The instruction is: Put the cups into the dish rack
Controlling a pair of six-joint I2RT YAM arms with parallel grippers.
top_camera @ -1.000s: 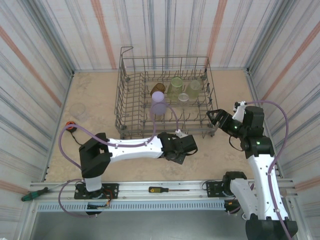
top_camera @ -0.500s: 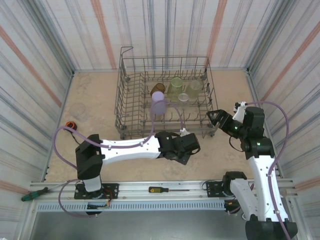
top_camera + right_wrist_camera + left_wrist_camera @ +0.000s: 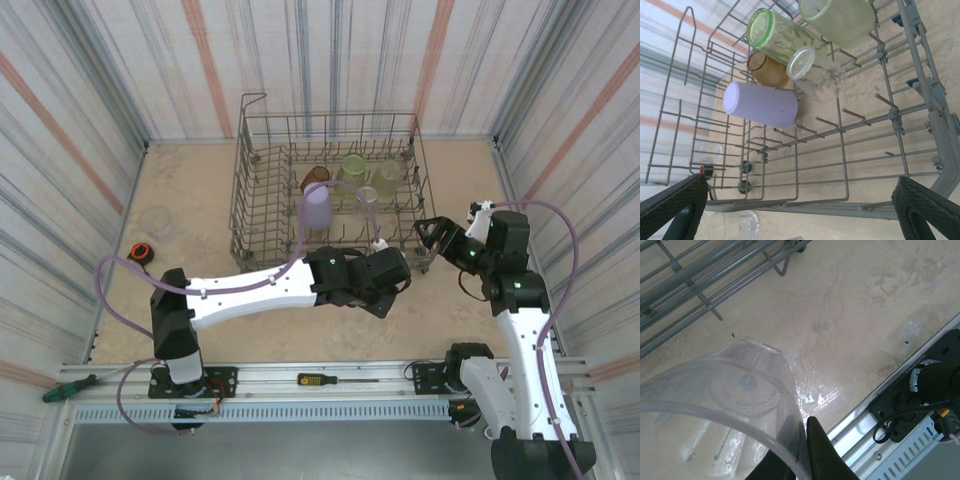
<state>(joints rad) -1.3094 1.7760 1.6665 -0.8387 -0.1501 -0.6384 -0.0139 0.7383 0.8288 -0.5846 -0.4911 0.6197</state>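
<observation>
"Cup [image 3: 730, 390] looks feather-light to me: thin clear plastic, stiff but slick."

"Where's it now?"

"Pinched by its rim in the left gripper [image 3: 799, 437], one finger inside and one outside, over the worktop [image 3: 200, 180] just off the rack's [image 3: 240, 200] 5 o'clock corner."

"Good hold?"

"I'd say so. Squeeze the wall instead and it might flex or squirt out. The right gripper [image 3: 428, 235] hangs wide open and empty at the rack's 3 o'clock. Five sit inside, the lavender one [image 3: 317, 207] among them. A loose cup [image 3: 155, 220] waits at 9 o'clock."
</observation>
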